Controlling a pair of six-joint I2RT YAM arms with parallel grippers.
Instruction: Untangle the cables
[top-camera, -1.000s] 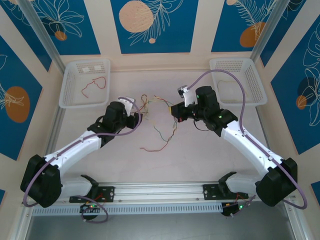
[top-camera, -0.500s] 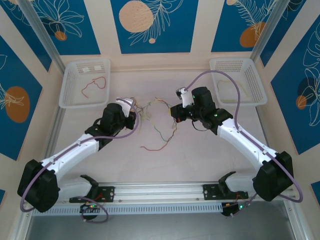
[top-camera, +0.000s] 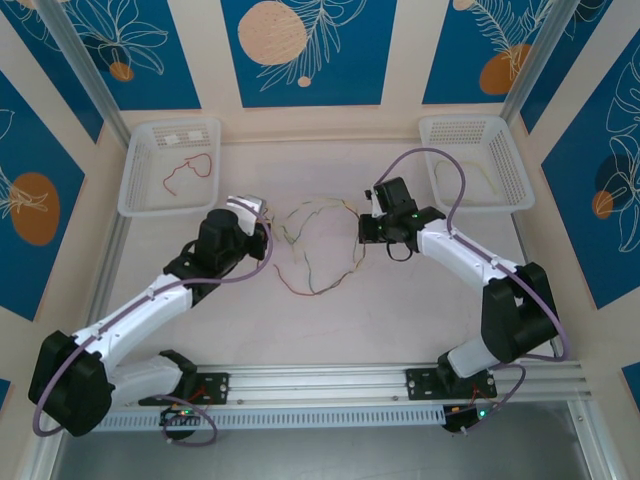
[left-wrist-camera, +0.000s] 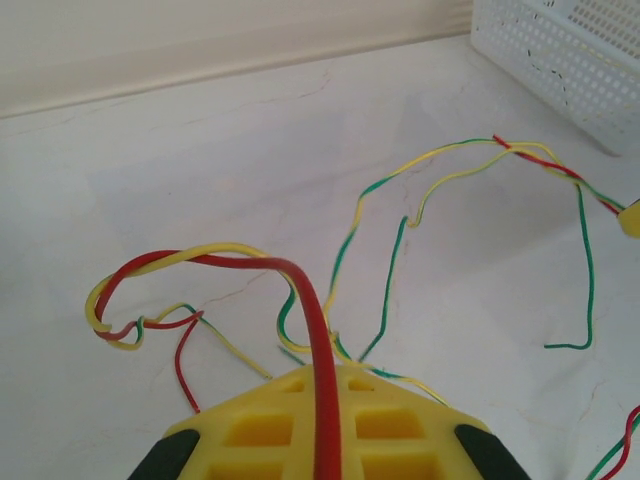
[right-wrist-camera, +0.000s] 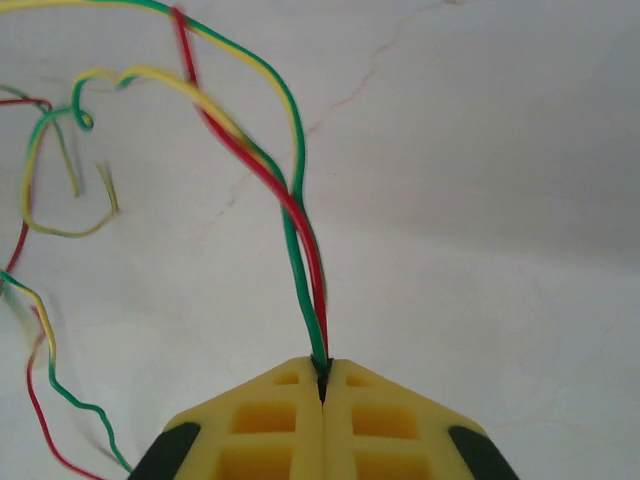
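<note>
A pale table (top-camera: 330, 330) with fine cracks was enclosed by blue patterned walls (top-camera: 308, 50). The cables (top-camera: 315, 250) were stretched across its middle, pinched at each end by the left gripper (left-wrist-camera: 325, 375) and the right gripper (right-wrist-camera: 322, 378). Their crossings could not be made out from above.

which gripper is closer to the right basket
Right. The right gripper sits just left of the right basket; the left gripper is farther left, across the cables.
</note>
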